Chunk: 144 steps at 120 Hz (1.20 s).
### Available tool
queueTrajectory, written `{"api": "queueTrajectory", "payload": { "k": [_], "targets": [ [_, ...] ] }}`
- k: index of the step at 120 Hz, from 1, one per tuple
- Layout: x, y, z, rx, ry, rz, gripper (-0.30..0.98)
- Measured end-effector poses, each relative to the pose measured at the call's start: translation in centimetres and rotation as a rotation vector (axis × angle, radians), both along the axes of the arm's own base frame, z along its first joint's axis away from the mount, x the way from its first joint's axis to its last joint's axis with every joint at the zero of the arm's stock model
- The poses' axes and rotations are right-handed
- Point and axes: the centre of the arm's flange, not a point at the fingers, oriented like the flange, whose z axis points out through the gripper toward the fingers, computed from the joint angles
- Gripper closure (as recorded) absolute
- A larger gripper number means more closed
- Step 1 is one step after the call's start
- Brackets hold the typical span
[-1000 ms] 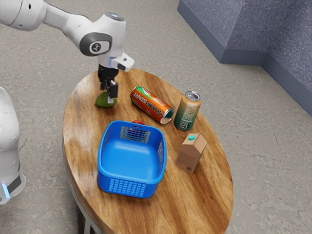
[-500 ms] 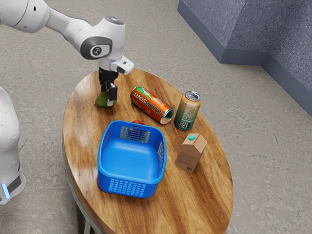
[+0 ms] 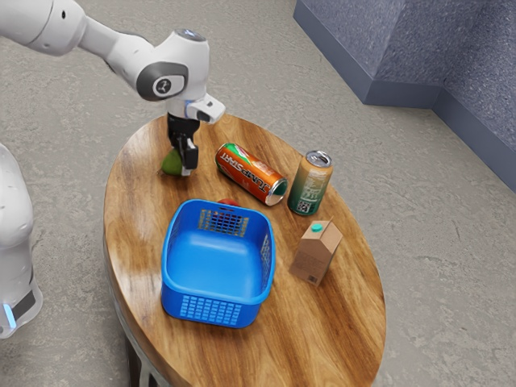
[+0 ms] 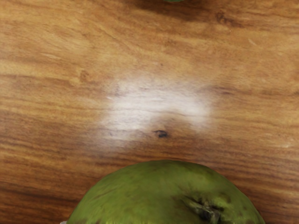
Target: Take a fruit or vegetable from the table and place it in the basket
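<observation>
Evidently the end effector (image 3: 180, 160) has the green fruit (image 3: 171, 164) pinched, by the tabletop (image 3: 133, 222) and outside the blue basket (image 3: 211, 310), though an off-centre grip on that rounded skin could let it twist free, or too low a carry could knock the basket.

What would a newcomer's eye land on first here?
Probably the bright blue basket, empty on the wooden table. Next, likely the orange can lying on its side behind it in the exterior view, then the green fruit at the gripper.
</observation>
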Motion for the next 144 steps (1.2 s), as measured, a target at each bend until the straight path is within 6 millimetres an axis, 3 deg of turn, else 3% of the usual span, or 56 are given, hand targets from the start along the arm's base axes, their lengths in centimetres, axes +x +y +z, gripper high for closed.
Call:
{"api": "queueTrajectory", "payload": {
  "k": [9, 17, 34, 51, 66, 96, 110, 126, 138, 144],
  "targets": [
    [1.6, -3.1, 4.6, 0.051, -0.087, -0.056, 0.37],
    [1.8, -6.4, 8.1, 0.049, -0.163, -0.098, 0.35],
    [-1.0, -15.6, 14.0, 0.041, -0.275, -0.194, 0.35],
    [-3.2, -24.7, 13.9, 0.061, -0.248, -0.253, 0.35],
    [-4.0, -29.4, 13.1, 0.042, -0.222, -0.236, 0.35],
    [-2.4, -32.5, 11.8, -0.001, -0.17, -0.122, 0.35],
    [-2.4, -33.9, 10.8, -0.017, -0.145, -0.084, 0.16],
    [-1.7, -33.1, 10.4, -0.025, -0.134, -0.003, 0.06],
    [-0.2, -33.3, 14.3, -0.068, -0.189, 0.065, 0.03],
    [2.2, -32.3, 20.9, -0.119, -0.242, 0.143, 0.02]
  ]
}}
